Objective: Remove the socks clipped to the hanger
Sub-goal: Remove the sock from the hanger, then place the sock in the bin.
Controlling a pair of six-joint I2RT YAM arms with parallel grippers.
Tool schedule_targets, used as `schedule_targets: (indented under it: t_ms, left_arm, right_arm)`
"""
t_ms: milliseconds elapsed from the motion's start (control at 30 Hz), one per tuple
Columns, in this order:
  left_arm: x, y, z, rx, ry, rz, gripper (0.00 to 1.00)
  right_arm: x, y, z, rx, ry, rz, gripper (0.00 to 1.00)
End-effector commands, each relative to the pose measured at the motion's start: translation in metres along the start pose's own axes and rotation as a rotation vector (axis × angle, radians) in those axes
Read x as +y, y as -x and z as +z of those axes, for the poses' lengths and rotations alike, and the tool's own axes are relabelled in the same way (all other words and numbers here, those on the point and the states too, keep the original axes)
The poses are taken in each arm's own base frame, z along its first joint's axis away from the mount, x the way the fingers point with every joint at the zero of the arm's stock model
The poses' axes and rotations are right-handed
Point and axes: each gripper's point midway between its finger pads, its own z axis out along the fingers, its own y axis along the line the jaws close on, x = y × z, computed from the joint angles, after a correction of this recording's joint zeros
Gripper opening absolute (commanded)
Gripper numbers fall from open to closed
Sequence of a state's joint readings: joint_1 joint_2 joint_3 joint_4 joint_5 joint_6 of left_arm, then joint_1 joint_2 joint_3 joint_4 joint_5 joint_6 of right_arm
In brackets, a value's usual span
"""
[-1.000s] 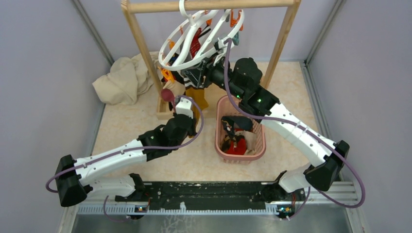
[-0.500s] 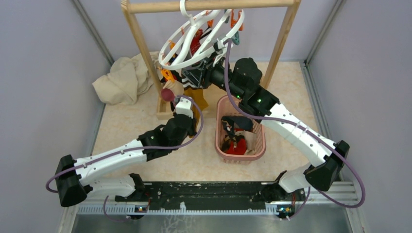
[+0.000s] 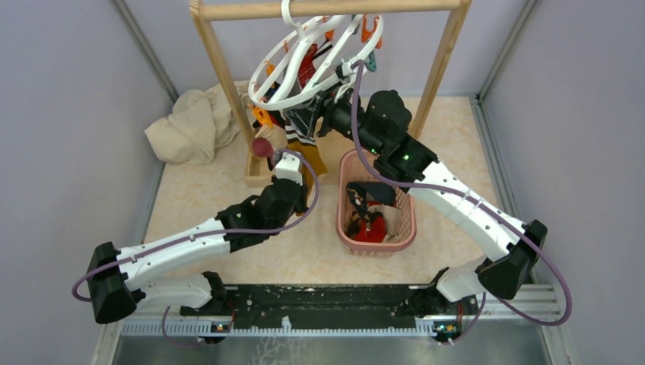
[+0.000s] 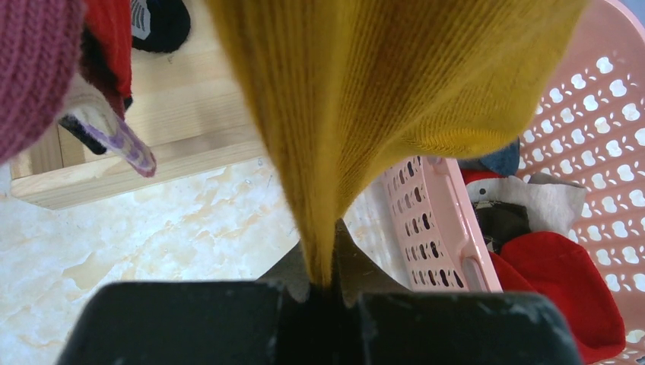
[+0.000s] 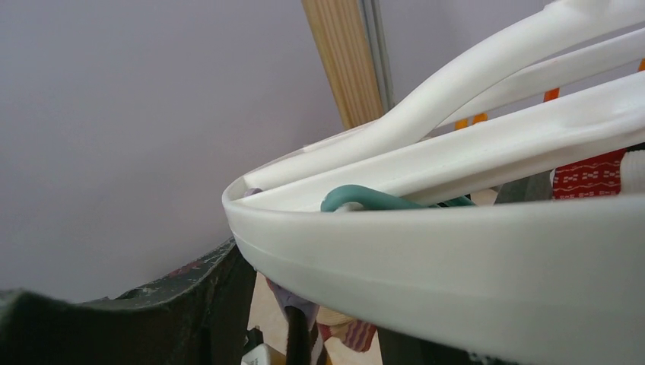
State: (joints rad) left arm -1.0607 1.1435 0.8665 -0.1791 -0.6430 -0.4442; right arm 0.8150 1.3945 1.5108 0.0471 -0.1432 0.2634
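The jaws of the left gripper point(image 4: 323, 287) are pressed together on the lower end of the mustard yellow sock point(image 4: 365, 91), which fans out upward from the pinch and fills most of the left wrist view. From above, that sock point(image 3: 312, 156) hangs below the hanger point(image 3: 304, 65), just above the left wrist.

The hanger is tilted, its hook over the top bar of the wooden rack point(image 3: 327, 7). Other socks dangle beneath the ring: a maroon sock point(image 4: 30, 68) at the left of the left wrist view and a red sock with a white pattern point(image 5: 589, 173) behind the ring in the right wrist view.

The right gripper point(image 3: 308, 120) sits right under the ring's near edge. In its own camera the white ring crosses the right two thirds of the picture, with a teal clip point(image 5: 380, 199) hooked on it and one dark finger point(image 5: 190, 304) low on the left. The jaws seem to straddle the rim, but they are not gripping it.

The pink basket point(image 3: 407, 220) stands on the table just right of the left gripper, holding a red sock point(image 4: 563, 281) among others. A beige cloth point(image 3: 194, 125) lies at the rack's left foot.
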Motion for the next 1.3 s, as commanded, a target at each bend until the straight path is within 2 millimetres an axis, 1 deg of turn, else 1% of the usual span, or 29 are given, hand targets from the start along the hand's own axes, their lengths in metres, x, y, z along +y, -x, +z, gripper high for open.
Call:
schedule_targets:
  t_ms: [0, 167, 400, 500, 533, 600, 700, 767, 800, 867, 1000, 1133, 1267]
  left_arm:
    - [-0.004, -0.003, -0.001, 0.011, -0.013, 0.013, 0.0]
    - [-0.004, -0.002, 0.0, 0.01, -0.011, 0.015, 0.0]
    - [-0.006, -0.009, 0.001, 0.03, -0.02, 0.015, 0.0]
    - [-0.006, -0.011, 0.002, 0.035, -0.023, 0.015, 0.0]
    - [-0.007, -0.011, 0.002, 0.036, -0.024, 0.014, 0.0]
    - [-0.007, -0.012, 0.003, 0.039, -0.027, 0.015, 0.0]
    - [-0.008, -0.015, 0.003, 0.045, -0.029, 0.018, 0.0]
    - [-0.008, -0.015, 0.003, 0.045, -0.029, 0.017, 0.0]
    - [-0.008, -0.015, 0.003, 0.045, -0.03, 0.017, 0.0]
    - [-0.006, -0.016, 0.002, 0.044, -0.028, 0.015, 0.0]
    - [-0.004, -0.018, 0.001, 0.045, -0.022, 0.016, 0.0]
    - [-0.004, -0.014, -0.001, 0.038, -0.025, 0.009, 0.0]
    - [-0.003, -0.012, -0.002, 0.035, -0.024, 0.009, 0.0]
  right_arm:
    - [0.008, 0.051, -0.007, -0.159, 0.014, -0.044, 0.54]
    - [0.007, 0.053, -0.005, -0.169, 0.006, -0.046, 0.54]
    - [0.007, 0.051, 0.002, -0.17, 0.018, -0.042, 0.53]
    - [0.008, 0.052, 0.003, -0.179, 0.023, -0.038, 0.49]
    - [0.008, 0.052, 0.004, -0.182, 0.024, -0.038, 0.46]
    - [0.009, 0.052, 0.005, -0.188, 0.031, -0.039, 0.34]
    - [0.009, 0.052, 0.004, -0.205, 0.03, -0.042, 0.22]
    - [0.009, 0.052, 0.0, -0.222, 0.028, -0.045, 0.11]
    - [0.008, 0.048, -0.001, -0.223, 0.024, -0.044, 0.07]
    - [0.007, 0.049, -0.004, -0.235, 0.019, -0.044, 0.0]
    - [0.005, 0.045, -0.006, -0.228, 0.014, -0.043, 0.0]
    - [0.003, 0.041, -0.008, -0.217, 0.004, -0.04, 0.0]
    - [0.0, 0.033, -0.011, -0.197, -0.007, -0.037, 0.0]
